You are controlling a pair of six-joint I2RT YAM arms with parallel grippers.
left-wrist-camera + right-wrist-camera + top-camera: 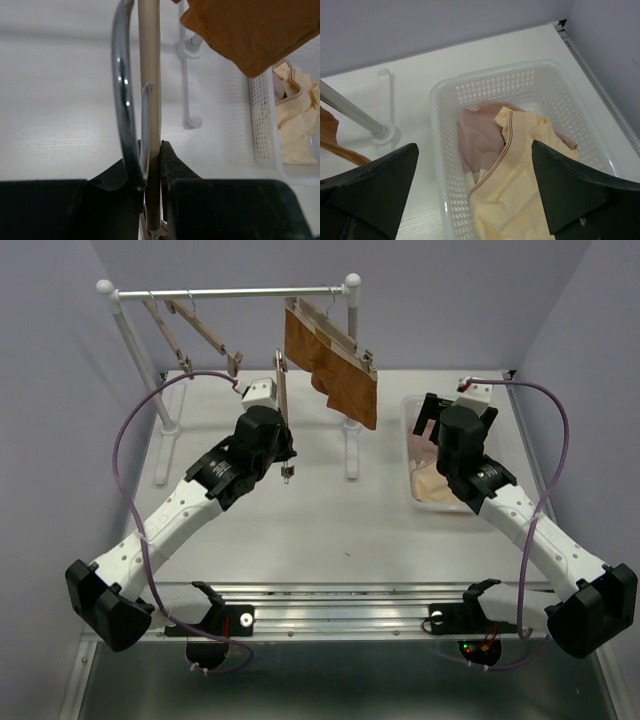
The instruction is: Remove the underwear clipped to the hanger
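Note:
The orange-brown underwear (pixel 335 365) hangs clipped to a wooden hanger (pixel 330 325) on the rack rail; its lower edge shows in the left wrist view (pixel 250 30). My left gripper (pixel 286 448) is shut on the bar of another, empty wooden hanger (pixel 281 400), held off the rail, with its metal hook (pixel 122 100) beside the bar (pixel 150 90). My right gripper (pixel 422 420) is open and empty above the white basket (pixel 412 455). In the basket (pixel 437 150) lie the pale pink underwear (pixel 480 140) and the cream-beige underwear (pixel 520 180).
Two empty wooden hangers (pixel 195 330) hang at the left of the white rack rail (pixel 230 292). The rack's right leg stands between the arms' working areas. Purple walls close in the back and both sides.

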